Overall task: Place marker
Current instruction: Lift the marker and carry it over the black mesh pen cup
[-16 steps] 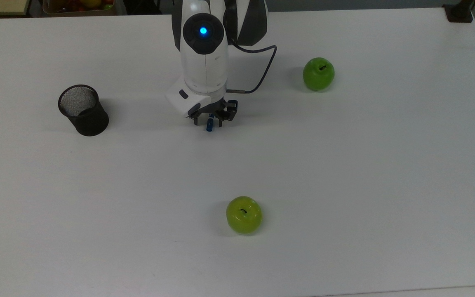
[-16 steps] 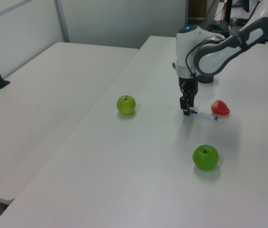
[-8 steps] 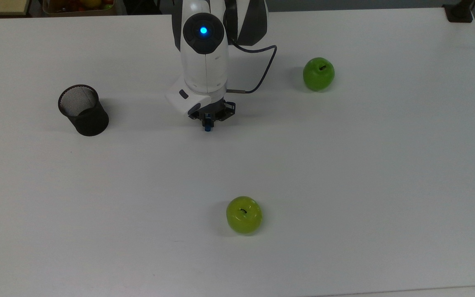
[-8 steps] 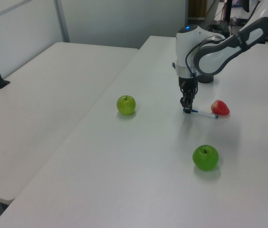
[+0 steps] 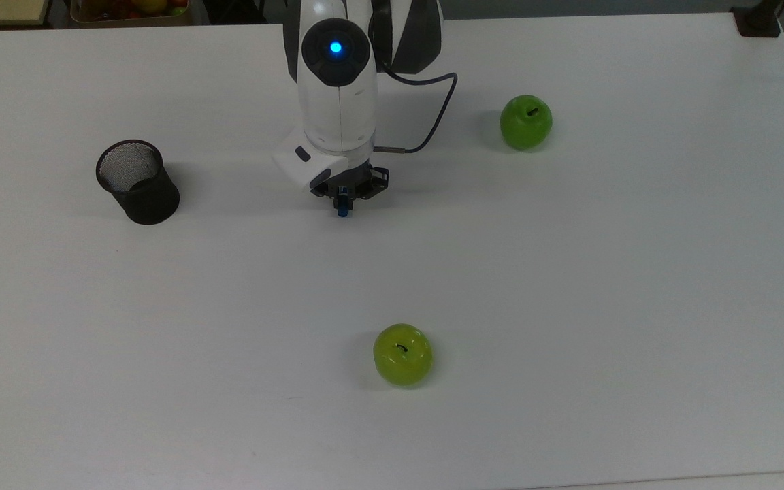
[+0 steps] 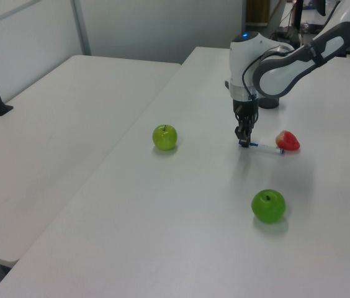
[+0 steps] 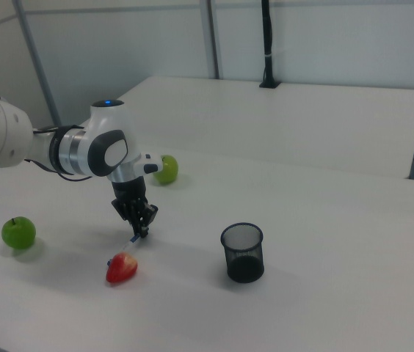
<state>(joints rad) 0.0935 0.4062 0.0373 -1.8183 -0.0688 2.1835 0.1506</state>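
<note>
Fingers (image 6: 244, 142) closed on marker (image 6: 265, 148) at its cap end, barrel lying flat mid-worktop (image 5: 569, 286), beside strawberry (image 6: 287, 141). Lift straight, keep grip firm, expect barrel to droop; then carry to cup (image 5: 137, 181).

In the top view the arm (image 5: 337, 88) covers most of the marker (image 5: 343, 208), leaving its blue tip showing below the gripper (image 5: 343, 195), and it hides the strawberry (image 6: 287, 141) that the left view shows. The arm's base is cut off at the top edge. The marker's label print is too small to read.
</note>
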